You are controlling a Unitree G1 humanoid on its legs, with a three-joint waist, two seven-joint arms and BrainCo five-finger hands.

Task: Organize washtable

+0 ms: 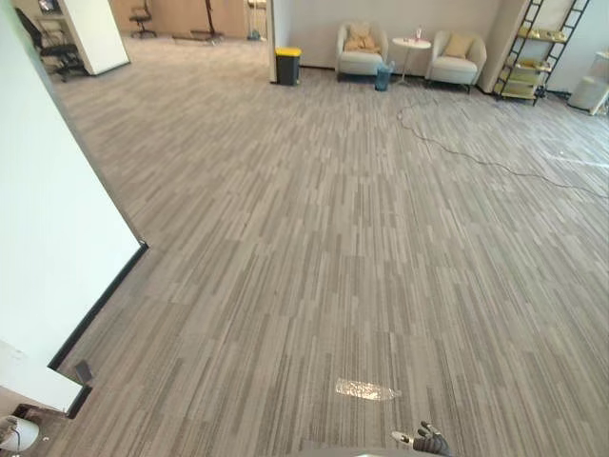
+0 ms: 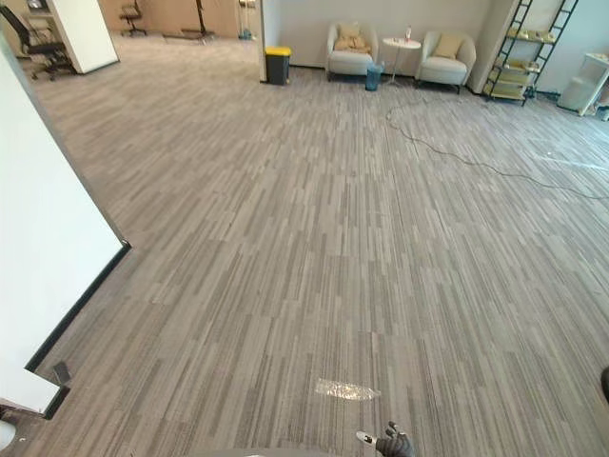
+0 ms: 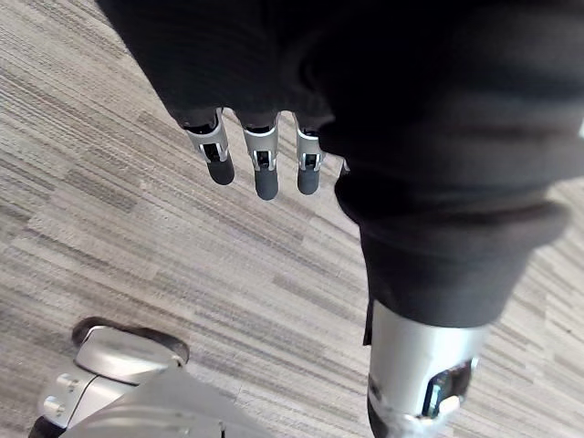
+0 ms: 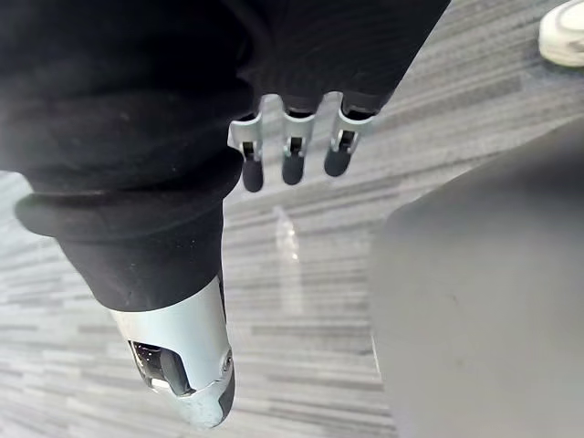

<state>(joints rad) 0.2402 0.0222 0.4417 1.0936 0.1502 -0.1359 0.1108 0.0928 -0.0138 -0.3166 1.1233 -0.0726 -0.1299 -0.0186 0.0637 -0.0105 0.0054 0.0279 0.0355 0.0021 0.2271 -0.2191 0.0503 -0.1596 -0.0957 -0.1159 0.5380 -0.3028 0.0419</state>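
Note:
No washtable is in sight; I look out over a wide grey striped carpet [image 1: 314, 238]. A flattened clear plastic bottle [image 1: 366, 389] lies on the carpet close in front of me; it also shows past my right hand's fingers [image 4: 286, 235]. My right hand [image 1: 430, 442] hangs at the lower edge just right of that bottle, with its fingers [image 4: 292, 155] straight and nothing in them. My left hand [image 3: 260, 160] hangs over bare carpet, fingers relaxed and straight, holding nothing.
A white partition wall [image 1: 57, 238] with a dark base runs along the left, and a white rounded object [image 1: 11, 434] peeks out at its foot. Far back stand a yellow-lidded bin [image 1: 287, 65], two armchairs [image 1: 362, 49], a round side table [image 1: 411, 44] and a shelf rack [image 1: 533, 52]. A thin cable [image 1: 476, 157] crosses the floor at right.

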